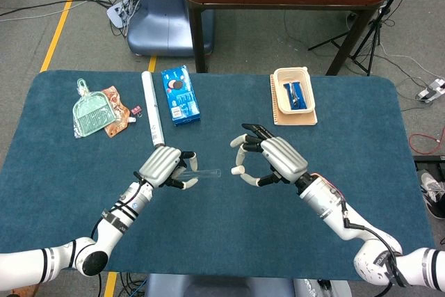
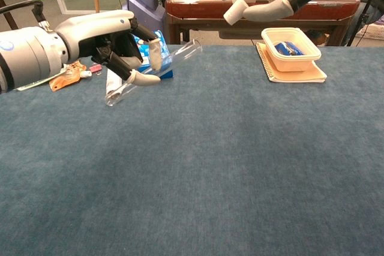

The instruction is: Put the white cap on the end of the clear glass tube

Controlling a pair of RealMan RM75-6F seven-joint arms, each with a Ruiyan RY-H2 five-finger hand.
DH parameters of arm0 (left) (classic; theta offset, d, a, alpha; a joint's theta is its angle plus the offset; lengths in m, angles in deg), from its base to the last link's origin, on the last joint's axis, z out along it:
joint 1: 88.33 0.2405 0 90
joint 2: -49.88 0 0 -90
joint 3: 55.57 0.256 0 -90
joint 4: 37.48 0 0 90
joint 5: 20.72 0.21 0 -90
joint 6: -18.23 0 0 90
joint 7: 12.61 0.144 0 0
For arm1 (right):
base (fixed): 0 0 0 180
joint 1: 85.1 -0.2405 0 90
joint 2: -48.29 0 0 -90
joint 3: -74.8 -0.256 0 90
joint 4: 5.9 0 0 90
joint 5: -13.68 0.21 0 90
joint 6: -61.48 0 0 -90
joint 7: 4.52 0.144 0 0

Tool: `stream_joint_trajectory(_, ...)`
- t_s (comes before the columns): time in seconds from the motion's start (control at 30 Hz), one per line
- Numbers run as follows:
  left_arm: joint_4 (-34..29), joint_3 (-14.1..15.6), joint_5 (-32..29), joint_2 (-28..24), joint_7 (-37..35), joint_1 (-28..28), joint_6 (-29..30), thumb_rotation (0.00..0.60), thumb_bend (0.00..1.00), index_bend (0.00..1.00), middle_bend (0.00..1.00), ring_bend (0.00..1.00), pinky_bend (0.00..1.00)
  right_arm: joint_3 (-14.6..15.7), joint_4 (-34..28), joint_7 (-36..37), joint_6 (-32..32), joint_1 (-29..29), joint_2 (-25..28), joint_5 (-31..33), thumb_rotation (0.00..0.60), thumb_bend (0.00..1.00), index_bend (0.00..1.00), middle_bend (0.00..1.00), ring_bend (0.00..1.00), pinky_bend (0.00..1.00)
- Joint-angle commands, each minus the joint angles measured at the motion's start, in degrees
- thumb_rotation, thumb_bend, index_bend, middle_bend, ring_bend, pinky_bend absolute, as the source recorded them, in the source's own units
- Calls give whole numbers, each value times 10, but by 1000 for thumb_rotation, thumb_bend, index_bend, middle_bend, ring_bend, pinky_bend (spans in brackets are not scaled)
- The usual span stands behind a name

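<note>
The clear glass tube [image 1: 201, 170] is held by the left hand [image 1: 161, 165] with its open end pointed at the right hand [image 1: 268, 161], where the white cap [image 1: 237, 170] is pinched, so they can meet.

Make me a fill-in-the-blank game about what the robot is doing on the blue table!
1. The left robot hand holds the clear glass ____ in the air.
2. The right robot hand pinches a small ____ cap.
3. The cap and the open end of the glass are ____ touching yet.
4. The beige tub near the far edge sits on a ____.

Missing words: tube; white; not; notebook
</note>
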Motion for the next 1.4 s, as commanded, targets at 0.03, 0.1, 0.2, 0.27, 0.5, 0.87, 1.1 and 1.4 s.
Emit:
stream_joint_trajectory(0.03,-6,-4,-8,-3,-9,-2,-5,600,225,643,1000,983,1000,0,6,-27,-1,-9,-12,16,600,409,659,277,14,57)
stream_joint_trajectory(0.1,-9,-5,-11,-6,-13,-3,-6,600,225,644,1000,983,1000,0,8,-32,0,-13,-17,24,600,409,659,277,14,57)
stream_joint_trajectory(0.2,-12,-7,-16,-9,-19,-4,-8,600,225,644,1000,983,1000,1,12,-40,2,-18,-25,33,600,410,659,277,14,57)
stream_joint_trajectory(0.27,-13,-9,-21,-10,-24,-5,-10,600,225,644,1000,983,1000,1,15,-43,2,-21,-31,37,600,409,659,277,14,57)
stream_joint_trajectory(0.5,-14,-10,-33,-10,-29,-9,-13,600,225,644,1000,983,1000,2,19,-49,2,-27,-40,43,600,409,659,277,14,57)
stream_joint_trajectory(0.87,-12,-8,-36,-4,-27,-15,-11,600,225,644,1000,983,1000,5,24,-49,0,-30,-47,44,600,409,659,277,14,57)
stream_joint_trajectory(1.1,-12,-7,-43,-2,-24,-19,-10,600,225,644,1000,983,1000,6,28,-49,2,-33,-50,46,600,409,659,277,14,57)
stream_joint_trajectory(1.4,-15,-8,-46,-3,-26,-22,-11,600,225,644,1000,983,1000,6,33,-53,3,-38,-56,50,600,409,659,277,14,57)
